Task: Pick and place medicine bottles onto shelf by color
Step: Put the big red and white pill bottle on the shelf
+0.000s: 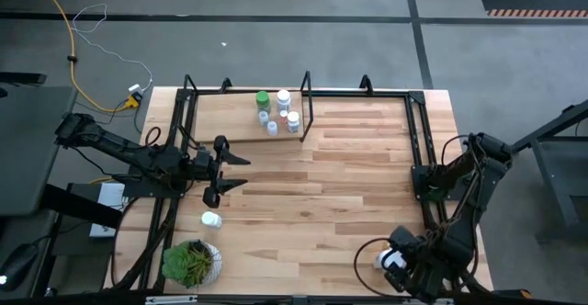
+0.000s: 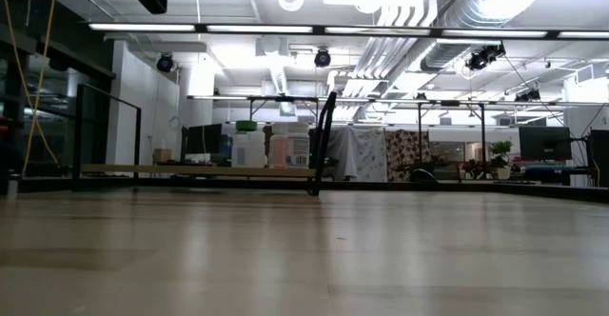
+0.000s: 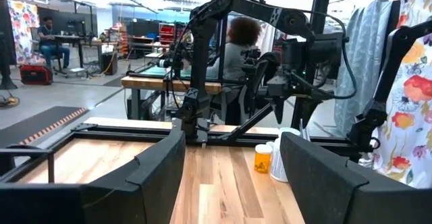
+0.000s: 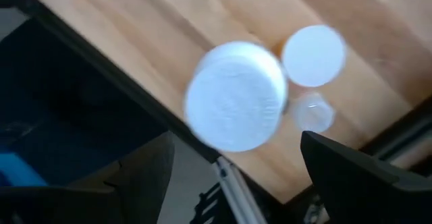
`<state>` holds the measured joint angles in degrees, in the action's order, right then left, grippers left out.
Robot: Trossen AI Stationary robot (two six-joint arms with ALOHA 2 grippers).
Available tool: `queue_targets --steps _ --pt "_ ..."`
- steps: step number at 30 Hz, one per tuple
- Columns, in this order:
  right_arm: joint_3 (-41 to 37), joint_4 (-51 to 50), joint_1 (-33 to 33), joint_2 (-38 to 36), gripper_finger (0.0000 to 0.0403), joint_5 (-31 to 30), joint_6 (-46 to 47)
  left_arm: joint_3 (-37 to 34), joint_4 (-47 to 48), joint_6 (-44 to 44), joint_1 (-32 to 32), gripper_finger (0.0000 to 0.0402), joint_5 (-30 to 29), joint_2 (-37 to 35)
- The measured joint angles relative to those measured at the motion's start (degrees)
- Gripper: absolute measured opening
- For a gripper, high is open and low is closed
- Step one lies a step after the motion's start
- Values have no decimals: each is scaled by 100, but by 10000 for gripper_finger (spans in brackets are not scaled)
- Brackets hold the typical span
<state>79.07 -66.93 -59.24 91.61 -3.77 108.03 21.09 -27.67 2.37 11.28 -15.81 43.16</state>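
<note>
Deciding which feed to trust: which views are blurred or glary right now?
Right wrist view: blurred, white bottle caps smeared. Low view: ceiling lights glare, tabletop soft up close, shelf silhouetted. Left wrist view: own fingers out of focus, orange bottle readable. High view: evenly lit.

Table (image 1: 367, 186): light wood planks, visible grain, satin sheen in low view. Shelf (image 1: 241, 121): same pale wood board, framed in thin matt black metal rods. Bottles on shelf (image 1: 280, 112): smooth plastic, mostly white, one green (image 1: 263, 100). Orange bottle (image 3: 262, 158): translucent plastic, white cap. Left gripper (image 1: 223, 167) and right gripper (image 4: 236, 173): fingers matt black plastic. Large white cap (image 4: 235, 96) near right gripper: finely textured, matt.
</note>
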Motion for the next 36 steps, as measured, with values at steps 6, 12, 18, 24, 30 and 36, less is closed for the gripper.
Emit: queue_targets --steps 6,12,18,24,30,36 --pt "0 -328 79 0 311 -96 151 1 4 -4 -140 234 4 0" --pt "0 -212 214 38 311 -130 123 1 51 105 -193 234 17 2" --pt "13 -164 240 287 311 4 83 1 75 180 -193 234 20 2" --pt "15 -21 262 350 311 -189 -55 1 84 192 -193 234 20 2" --pt "13 -67 305 350 311 -218 -271 1 82 192 -193 234 20 2" --pt "2 -96 339 314 311 -186 -498 1 82 192 -193 234 20 2"
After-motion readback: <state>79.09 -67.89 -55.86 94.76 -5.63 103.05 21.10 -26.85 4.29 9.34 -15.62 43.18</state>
